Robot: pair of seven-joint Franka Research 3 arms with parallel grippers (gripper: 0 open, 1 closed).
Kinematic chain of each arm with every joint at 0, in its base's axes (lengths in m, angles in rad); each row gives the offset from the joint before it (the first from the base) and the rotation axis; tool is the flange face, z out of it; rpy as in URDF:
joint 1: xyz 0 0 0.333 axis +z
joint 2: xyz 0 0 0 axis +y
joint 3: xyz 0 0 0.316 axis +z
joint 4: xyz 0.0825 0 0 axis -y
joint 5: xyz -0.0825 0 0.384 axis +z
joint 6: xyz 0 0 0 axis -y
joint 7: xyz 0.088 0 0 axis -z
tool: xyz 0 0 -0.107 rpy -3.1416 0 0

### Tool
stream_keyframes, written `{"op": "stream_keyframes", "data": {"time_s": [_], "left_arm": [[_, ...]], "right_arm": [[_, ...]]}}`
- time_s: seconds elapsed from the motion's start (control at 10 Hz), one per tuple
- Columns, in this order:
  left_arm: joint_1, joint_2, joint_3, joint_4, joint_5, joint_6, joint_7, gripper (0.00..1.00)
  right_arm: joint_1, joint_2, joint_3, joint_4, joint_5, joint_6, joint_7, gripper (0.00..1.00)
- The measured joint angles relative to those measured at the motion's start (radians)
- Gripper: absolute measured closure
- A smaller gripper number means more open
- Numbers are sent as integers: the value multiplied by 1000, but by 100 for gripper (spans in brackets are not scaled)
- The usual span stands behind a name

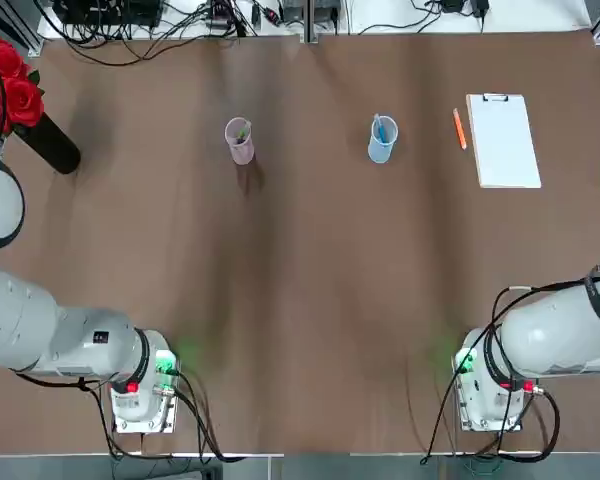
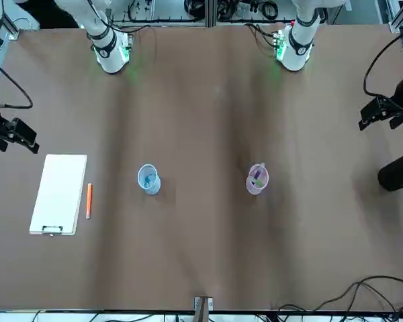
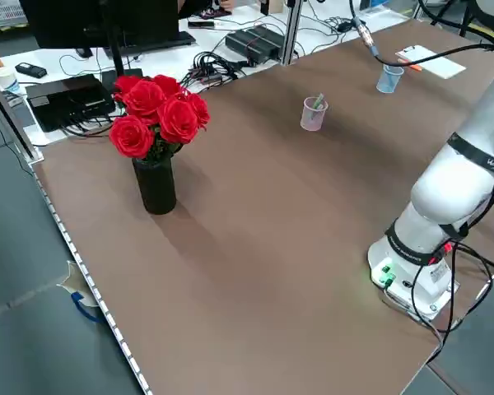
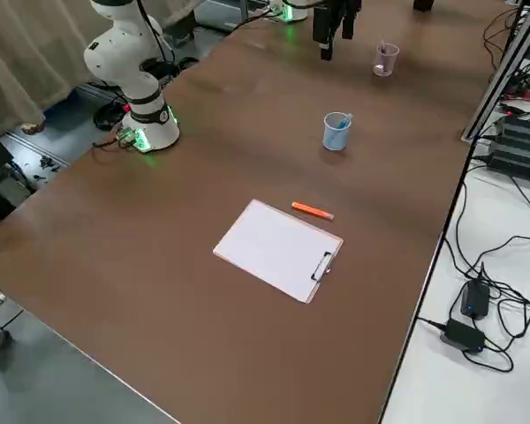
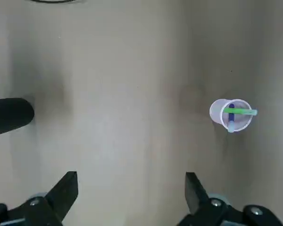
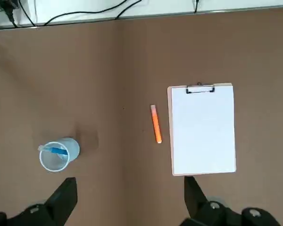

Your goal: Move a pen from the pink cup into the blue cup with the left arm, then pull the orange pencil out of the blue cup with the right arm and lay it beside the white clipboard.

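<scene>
Above the tabletop (image 1: 310, 300), left claw set for the pink cup (image 5: 218, 112).
Your left claw (image 5: 131, 175), raised at the robot's left side with its fingers wide apart and nothing between them, is the nearer one; the cup lies toward the robot's right from it. Inside, a green pen (image 5: 238, 111) and a dark blue pen (image 5: 231, 117) lean crosswise, so you would probably need to align the grip across one pen's long axis. Your right claw (image 6: 130, 180), also apart and empty, is raised on the robot's right. The blue cup (image 6: 71, 148) holds a blue pen (image 6: 59, 151); the orange pencil (image 6: 155, 124) already lies beside the white clipboard (image 6: 203, 129).
</scene>
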Motion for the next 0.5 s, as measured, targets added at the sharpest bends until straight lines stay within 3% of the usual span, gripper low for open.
{"op": "stream_keyframes", "data": {"time_s": [0.5], "left_arm": [[0, 0, 0, 0, 0, -1, 13, 0]], "right_arm": [[0, 0, -1, 0, 0, 2, 0, 0]]}}
